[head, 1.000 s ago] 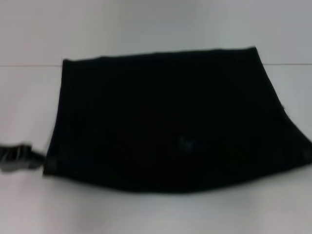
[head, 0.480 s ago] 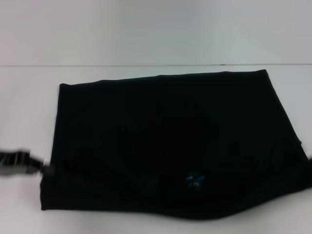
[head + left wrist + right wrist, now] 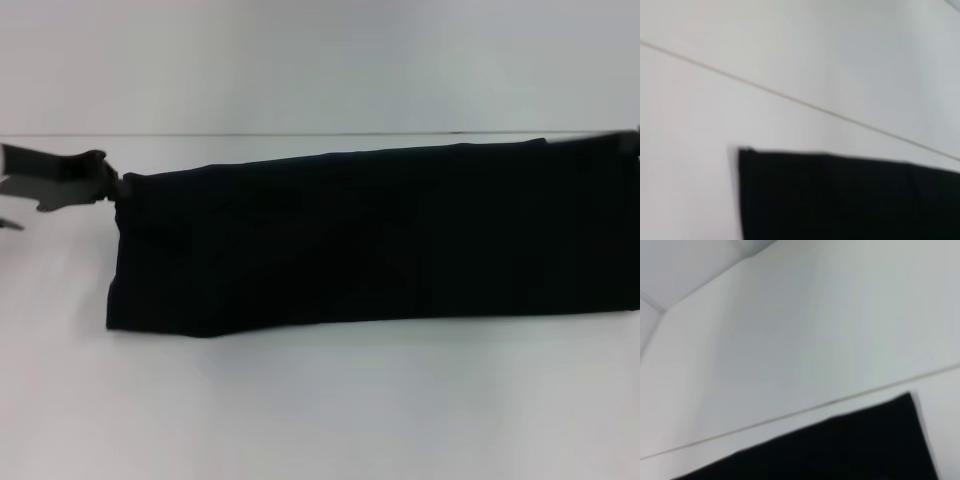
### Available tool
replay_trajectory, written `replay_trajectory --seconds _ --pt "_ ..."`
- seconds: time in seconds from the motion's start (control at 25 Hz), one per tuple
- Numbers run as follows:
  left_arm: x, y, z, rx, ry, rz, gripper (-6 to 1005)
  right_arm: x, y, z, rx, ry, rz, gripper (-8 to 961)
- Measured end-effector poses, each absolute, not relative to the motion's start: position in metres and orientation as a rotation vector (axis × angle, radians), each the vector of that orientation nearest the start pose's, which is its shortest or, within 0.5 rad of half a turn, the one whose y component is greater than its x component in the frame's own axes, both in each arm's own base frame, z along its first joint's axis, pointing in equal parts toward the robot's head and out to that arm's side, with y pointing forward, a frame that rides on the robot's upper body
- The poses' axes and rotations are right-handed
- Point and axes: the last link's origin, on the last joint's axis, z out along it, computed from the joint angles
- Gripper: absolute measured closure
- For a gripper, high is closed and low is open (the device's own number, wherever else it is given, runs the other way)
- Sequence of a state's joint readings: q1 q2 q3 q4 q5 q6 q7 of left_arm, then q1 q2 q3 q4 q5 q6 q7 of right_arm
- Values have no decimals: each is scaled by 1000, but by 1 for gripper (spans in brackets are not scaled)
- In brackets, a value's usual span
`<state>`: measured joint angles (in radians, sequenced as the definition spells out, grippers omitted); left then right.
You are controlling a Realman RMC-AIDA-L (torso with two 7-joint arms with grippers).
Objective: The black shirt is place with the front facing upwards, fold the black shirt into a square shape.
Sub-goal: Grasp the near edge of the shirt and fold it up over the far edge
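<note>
So right now the black shirt (image 3: 370,240) is lying on the white table (image 3: 320,410) as a long band, way wider than it is deep. Judging by that shape, you're still partway through the lengthwise fold, near edge being brought up onto the far edge. It's nowhere near a square yet though. My guess is you've still got at least one sideways fold left, bringing one short end over the other, maybe two.

Your left gripper (image 3: 100,180) is sitting right at the shirt's far left corner, and the cloth starts just past its tip. It looks like it's touching that corner, and the jaws are pinching the fabric.

Your right gripper (image 3: 628,142) only shows as a dark sliver at the frame edge, beside the far right corner of the shirt. Its jaws are pinching the fabric too.

Stuff you can't see: the shirt's right end runs off the head view, so that whole short edge is a mystery. The lettering and neck label aren't visible anywhere, presumably folded inside. Both wrist views just give you a black corner on the white surface, no fingers in either.
</note>
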<state>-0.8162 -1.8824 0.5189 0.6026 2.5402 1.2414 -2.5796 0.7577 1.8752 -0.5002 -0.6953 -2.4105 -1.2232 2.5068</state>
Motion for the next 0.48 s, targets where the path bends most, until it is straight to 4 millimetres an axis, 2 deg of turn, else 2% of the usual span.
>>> replay_trajectory --seconds 0.08,0.24,0.36,0.48 --pt "-276 446 76 -1894 -1729 -287 954 279 452 105 -1874 1596 458 910" --pt "-273 455 61 -1836 -1683 -260 952 272 473 72 -1824 1512 389 910" --pt "-273 459 59 -1805 -1669 -276 951 262 484 57 -1806 1434 365 910" --pt "-274 462 61 -1782 -1656 -290 950 256 490 53 -1792 1375 358 910"
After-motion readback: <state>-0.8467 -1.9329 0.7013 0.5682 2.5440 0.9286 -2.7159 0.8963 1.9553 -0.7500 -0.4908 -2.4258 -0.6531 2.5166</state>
